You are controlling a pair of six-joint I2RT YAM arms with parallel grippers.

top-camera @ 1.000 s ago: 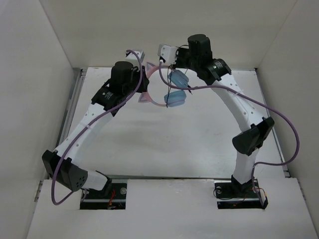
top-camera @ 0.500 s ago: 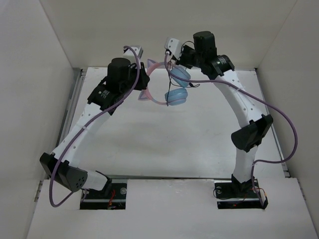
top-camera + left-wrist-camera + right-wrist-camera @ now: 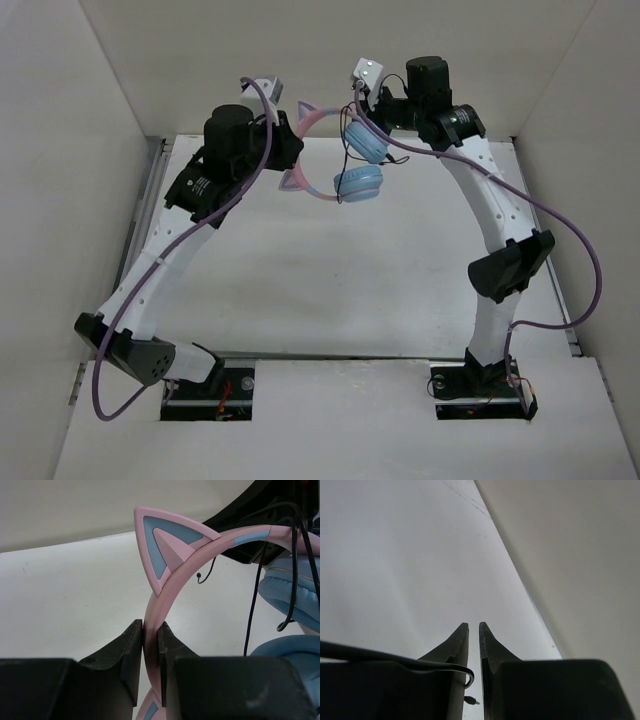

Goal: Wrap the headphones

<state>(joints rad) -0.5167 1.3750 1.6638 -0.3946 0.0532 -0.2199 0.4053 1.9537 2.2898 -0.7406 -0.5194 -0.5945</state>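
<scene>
Left fingers (image 3: 151,630) are clamping the pink headband (image 3: 167,582), holding the headphones (image 3: 358,183) above the bench (image 3: 330,290). Blue ear cups (image 3: 295,600) are hanging just right of them. Right fingers (image 3: 474,630) are standing narrowly apart, with the thin black cable (image 3: 375,656) crossing one; grip unclear.

Inspection is finding one set of headphones (image 3: 170,580), carrying two light blue ear cups (image 3: 358,183), two pink cat ears (image 3: 162,547) and one thin black cable (image 3: 253,605). Two arms are showing, the left arm (image 3: 150,275) and the right arm (image 3: 492,205), each bearing one gripper: left gripper (image 3: 151,630), right gripper (image 3: 474,627), four fingers in all. Two purple robot cables (image 3: 597,275) are trailing, one per arm. One table (image 3: 330,290) is lying beneath.
</scene>
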